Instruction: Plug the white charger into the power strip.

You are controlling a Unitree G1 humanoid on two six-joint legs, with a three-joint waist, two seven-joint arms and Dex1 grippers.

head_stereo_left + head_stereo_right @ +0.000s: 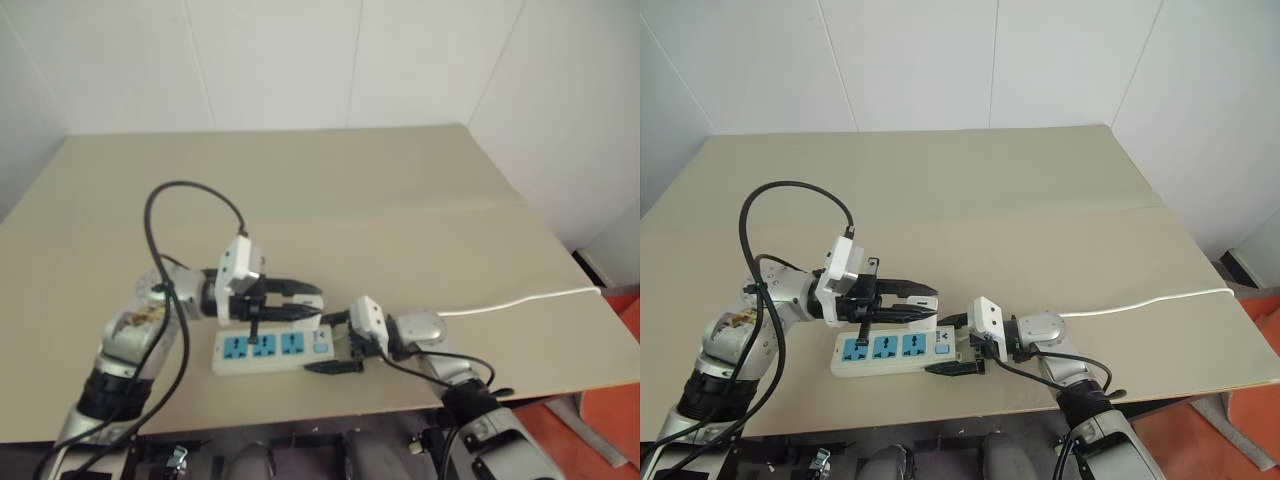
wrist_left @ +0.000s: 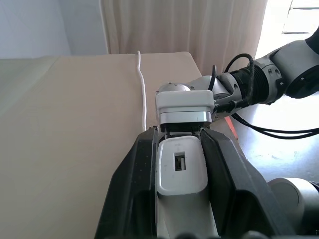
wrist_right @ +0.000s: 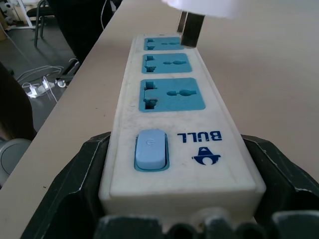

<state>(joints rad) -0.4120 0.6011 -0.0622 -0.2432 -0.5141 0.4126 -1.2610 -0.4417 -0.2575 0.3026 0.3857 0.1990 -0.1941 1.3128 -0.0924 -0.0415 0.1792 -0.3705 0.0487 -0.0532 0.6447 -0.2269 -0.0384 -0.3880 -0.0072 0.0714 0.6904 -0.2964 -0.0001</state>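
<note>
The power strip [image 1: 268,351] lies on the tan table near its front edge, its three blue sockets facing up. My right gripper [image 1: 336,343] is shut on its switch end, one black finger on each long side [image 3: 75,174]. The white charger [image 2: 182,172] is clamped between the fingers of my left gripper [image 1: 308,302], which hovers level just above the strip. Its metal prongs [image 3: 191,22] point down over the socket nearest the switch, close above it; I cannot tell whether they touch.
The strip's white cord [image 1: 520,300] runs right across the table [image 1: 400,210] to its right edge. A black cable [image 1: 165,195] loops up from my left arm. The table's front edge is just in front of the strip.
</note>
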